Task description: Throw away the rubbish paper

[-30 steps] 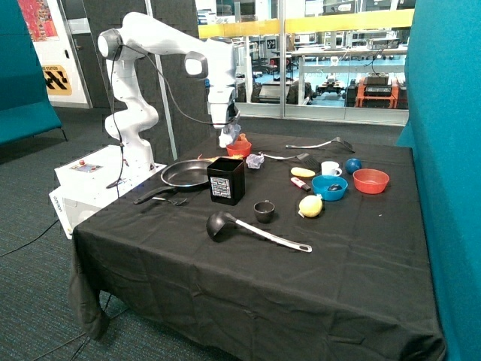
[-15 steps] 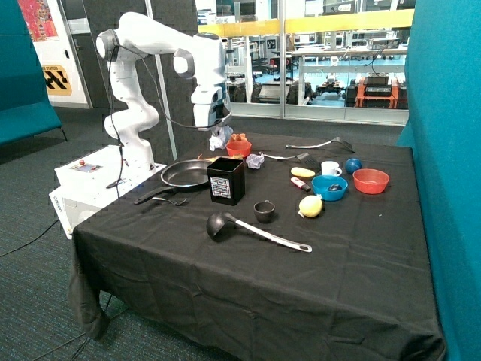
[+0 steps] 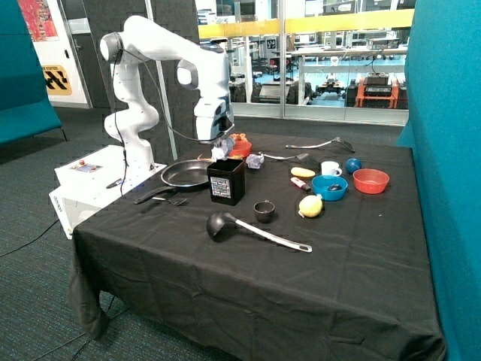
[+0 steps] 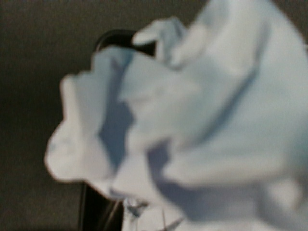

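My gripper point(image 3: 219, 144) is shut on one crumpled white paper wad point(image 3: 219, 153) and holds it just above the open top of the black square bin point(image 3: 226, 182). In the wrist view the held wad point(image 4: 192, 125) fills most of the frame, with a dark rim point(image 4: 113, 37) behind it. A second white paper wad point(image 3: 255, 160) lies on the black tablecloth just behind the bin, next to the orange bowl point(image 3: 239, 148).
A frying pan point(image 3: 186, 174) lies beside the bin toward the robot base. A ladle point(image 3: 248, 228) and a small dark cup point(image 3: 264, 211) lie in front. A yellow lemon-like object point(image 3: 310, 205), blue bowl point(image 3: 329, 186), white cup point(image 3: 330, 168) and red bowl point(image 3: 370, 180) stand further along.
The gripper has carried the paper wad from over the orange bowl toward the pan side, then down and forward to just above the black bin.
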`<state>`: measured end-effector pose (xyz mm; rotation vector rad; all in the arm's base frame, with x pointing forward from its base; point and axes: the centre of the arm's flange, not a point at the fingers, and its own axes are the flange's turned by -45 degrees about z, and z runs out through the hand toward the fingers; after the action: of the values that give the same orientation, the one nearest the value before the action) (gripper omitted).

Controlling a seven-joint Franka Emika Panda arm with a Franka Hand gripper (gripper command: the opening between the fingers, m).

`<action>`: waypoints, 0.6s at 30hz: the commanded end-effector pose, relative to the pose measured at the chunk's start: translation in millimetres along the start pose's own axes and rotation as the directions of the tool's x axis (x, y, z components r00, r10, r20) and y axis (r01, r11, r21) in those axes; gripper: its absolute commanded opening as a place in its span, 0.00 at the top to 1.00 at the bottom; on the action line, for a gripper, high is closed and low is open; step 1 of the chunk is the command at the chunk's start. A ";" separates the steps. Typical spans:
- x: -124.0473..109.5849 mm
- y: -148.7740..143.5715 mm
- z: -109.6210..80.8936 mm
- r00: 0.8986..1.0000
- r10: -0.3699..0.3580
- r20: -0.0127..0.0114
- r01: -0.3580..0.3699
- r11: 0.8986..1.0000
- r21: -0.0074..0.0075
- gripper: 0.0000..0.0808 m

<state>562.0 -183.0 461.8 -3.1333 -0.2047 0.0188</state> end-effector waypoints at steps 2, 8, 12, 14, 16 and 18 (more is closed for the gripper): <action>5.1 0.0 23.1 1.000 0.005 -0.012 -0.005 1.000 -0.002 1.00; 4.5 -4.5 35.0 1.000 -0.009 -0.012 0.009 1.000 -0.002 0.81; 3.2 -11.5 41.5 1.000 -0.024 -0.012 0.024 1.000 -0.003 0.47; 3.3 -13.0 42.3 0.999 -0.030 -0.012 0.030 1.000 -0.003 0.43; 3.6 -14.1 42.4 0.999 -0.031 -0.012 0.030 1.000 -0.003 0.42; 3.9 -14.8 42.3 0.999 -0.033 -0.012 0.033 0.999 -0.003 0.40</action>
<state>566.3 -177.0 430.1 -3.1301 -0.2261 0.0117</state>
